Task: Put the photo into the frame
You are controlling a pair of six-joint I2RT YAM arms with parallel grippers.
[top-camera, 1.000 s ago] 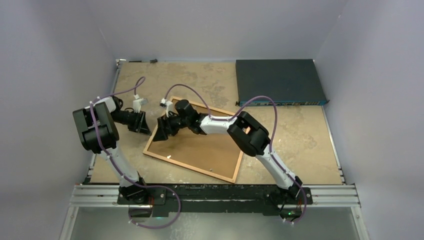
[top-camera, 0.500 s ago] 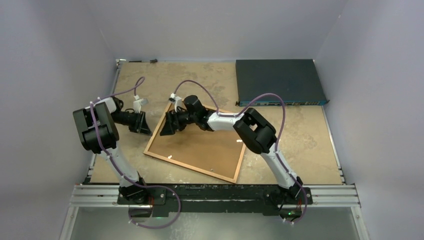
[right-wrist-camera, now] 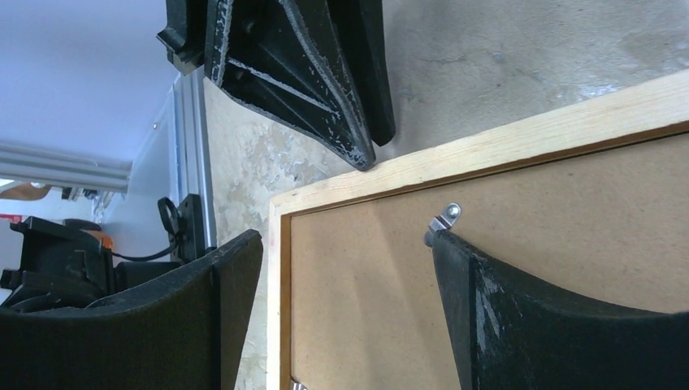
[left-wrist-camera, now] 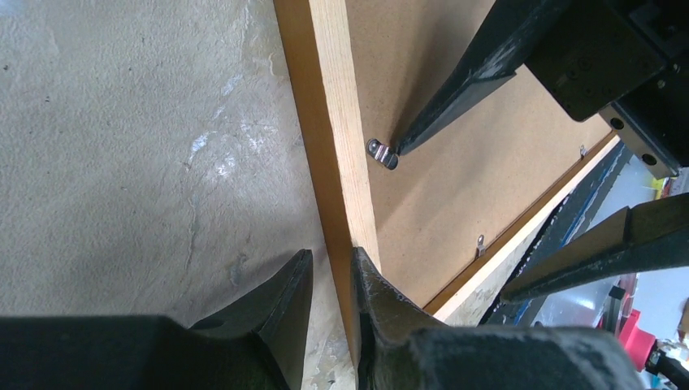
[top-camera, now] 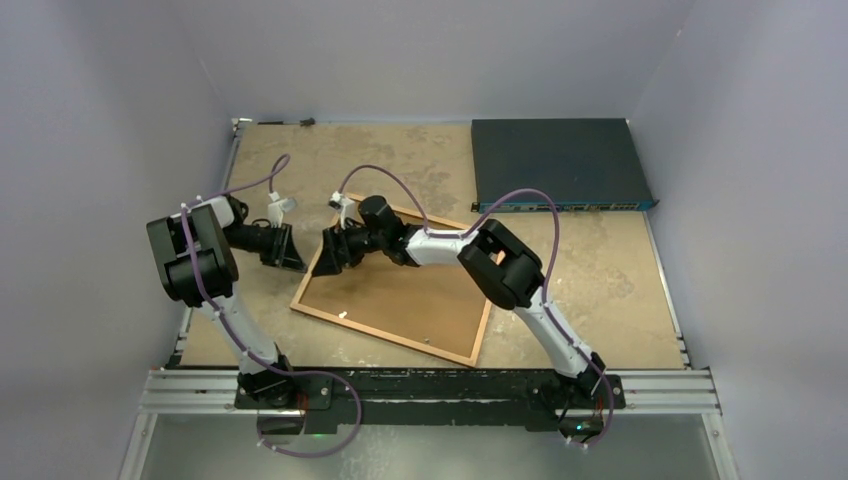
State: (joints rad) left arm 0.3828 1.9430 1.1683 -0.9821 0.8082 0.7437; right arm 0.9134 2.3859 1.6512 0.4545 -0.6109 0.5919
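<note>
Frame lies face-down mid-table, backing board in, photo unseen. Right gripper, fingers spread, touches the ten-o'clock clip. Left gripper, fingers nearly together, is at the rail's outer edge, grip unclear. Fastening clips seemingly remains.

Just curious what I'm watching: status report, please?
Left gripper nearly closed at edge of frame, grip unclear. Right gripper open, fingertip at metal clip. Frame face down, backing board in; photo not visible.

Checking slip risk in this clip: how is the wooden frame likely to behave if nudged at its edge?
The frame looks stiff, straight wooden rails around a flat backing board, so it should move as one piece. Lying flat on the table, it would probably slide or pivot rather than tip. Its small metal tab looks thin and may turn easily.
</note>
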